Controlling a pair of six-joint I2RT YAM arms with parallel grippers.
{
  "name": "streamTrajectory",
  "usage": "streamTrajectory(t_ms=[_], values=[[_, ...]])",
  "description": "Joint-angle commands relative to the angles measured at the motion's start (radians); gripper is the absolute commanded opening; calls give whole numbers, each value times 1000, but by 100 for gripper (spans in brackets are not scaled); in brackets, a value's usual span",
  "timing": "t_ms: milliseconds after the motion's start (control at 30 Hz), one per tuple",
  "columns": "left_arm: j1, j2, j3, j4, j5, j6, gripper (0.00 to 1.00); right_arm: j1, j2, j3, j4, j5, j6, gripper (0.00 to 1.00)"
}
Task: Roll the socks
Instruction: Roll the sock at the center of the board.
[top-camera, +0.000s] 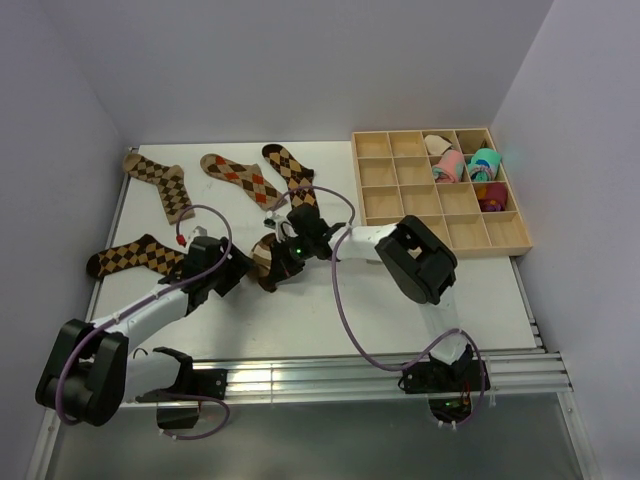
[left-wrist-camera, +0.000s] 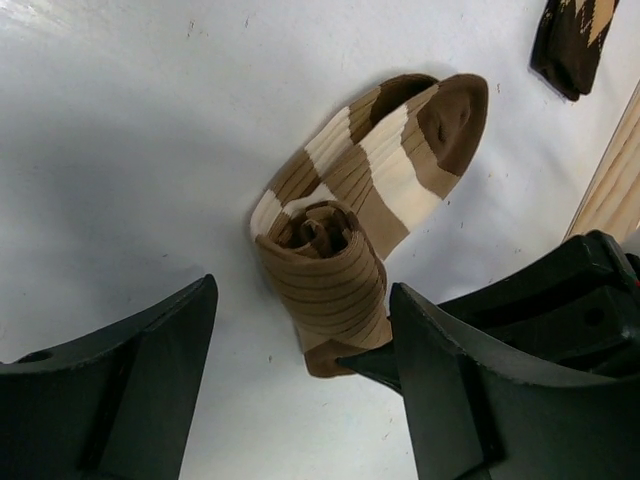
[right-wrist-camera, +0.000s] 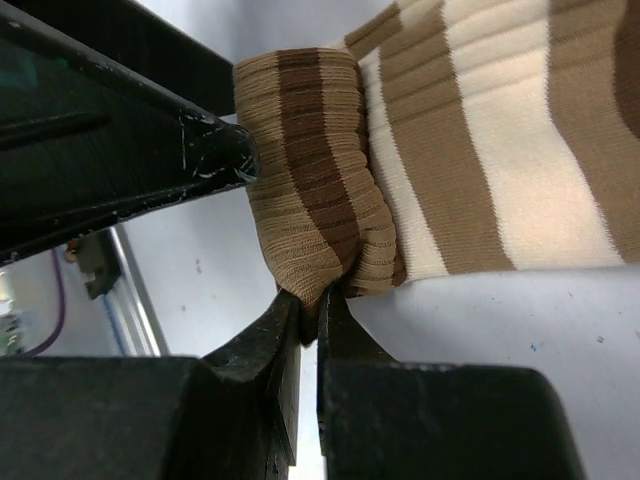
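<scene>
Left wrist: striped sock at frame centre is half rolled, straddled by wide-open left gripper. Its roll is pinched by closed right gripper; four argyle socks, upper left of top view, are not yet rolled.

Wooden divided tray on a white table.
It sits at the table's far right; a pink rolled bundle and a teal rolled bundle lie in its far-right compartments.
</scene>
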Motion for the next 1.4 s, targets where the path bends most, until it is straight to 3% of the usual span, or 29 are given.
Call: streamTrajectory(t_ms=[0,267,533,600,700,800,1067,1367], values=[[-5,16,-7,82,12,-7,74,-9,58,62,-173,-86,-5,0],[-5,93,2,104,-8,-24,67,-39,89,128,-217,-101,29,0],[-8,179,20,94,-11,-18,37,-43,52,93,-160,-66,49,1],[-11,213,34,93,-3,-9,33,-42,3,41,-101,-42,53,9],[-16,246,58,75,8,6,23,-36,-92,-41,-25,49,41,34],[-20,259,75,55,11,22,23,-22,-201,-134,70,158,12,52],[-22,294,147,-18,58,78,22,147,-385,-272,216,604,-239,68],[-24,319,180,-50,92,100,22,290,-264,-177,216,804,-450,73]])
